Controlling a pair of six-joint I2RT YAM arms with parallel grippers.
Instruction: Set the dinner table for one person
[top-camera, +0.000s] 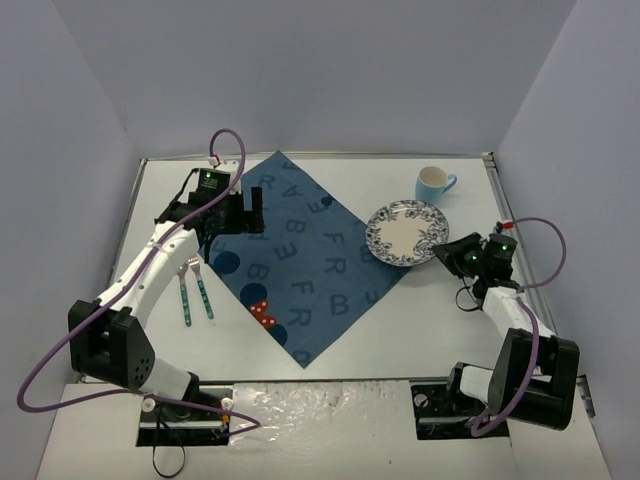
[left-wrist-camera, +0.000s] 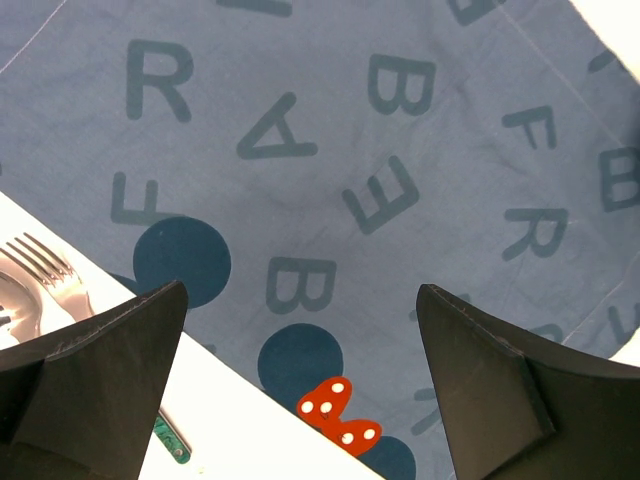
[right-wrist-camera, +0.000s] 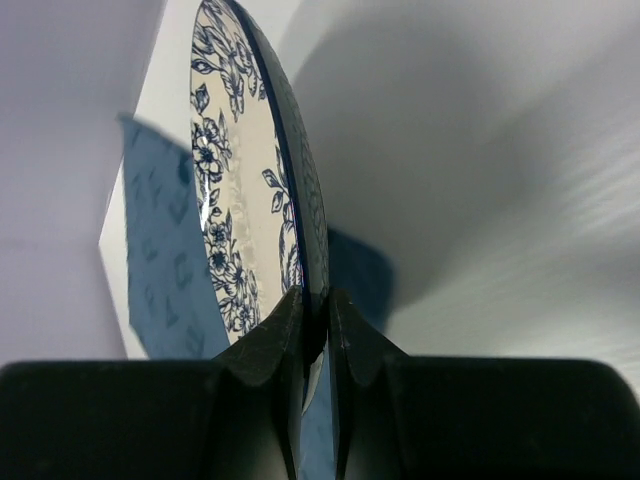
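Observation:
The white dinner table (top-camera: 440, 320) carries a dark blue letter-printed cloth (top-camera: 300, 250) laid as a diamond. A blue-and-white floral plate (top-camera: 405, 232) is held up over the cloth's right corner. My right gripper (top-camera: 442, 250) is shut on the plate's near rim; the right wrist view shows the plate (right-wrist-camera: 240, 170) edge-on between the fingers (right-wrist-camera: 275, 340). My left gripper (top-camera: 243, 212) is open and empty above the cloth's left part; the left wrist view shows the cloth (left-wrist-camera: 350, 170) below it. A fork (top-camera: 203, 285) and a spoon (top-camera: 185, 293) lie left of the cloth.
A light blue cup (top-camera: 434, 183) stands at the back right behind the plate. The fork's tines (left-wrist-camera: 45, 265) show at the left of the left wrist view. A red dotted bow print (top-camera: 262, 313) marks the cloth's near left edge. Pale walls close the table in.

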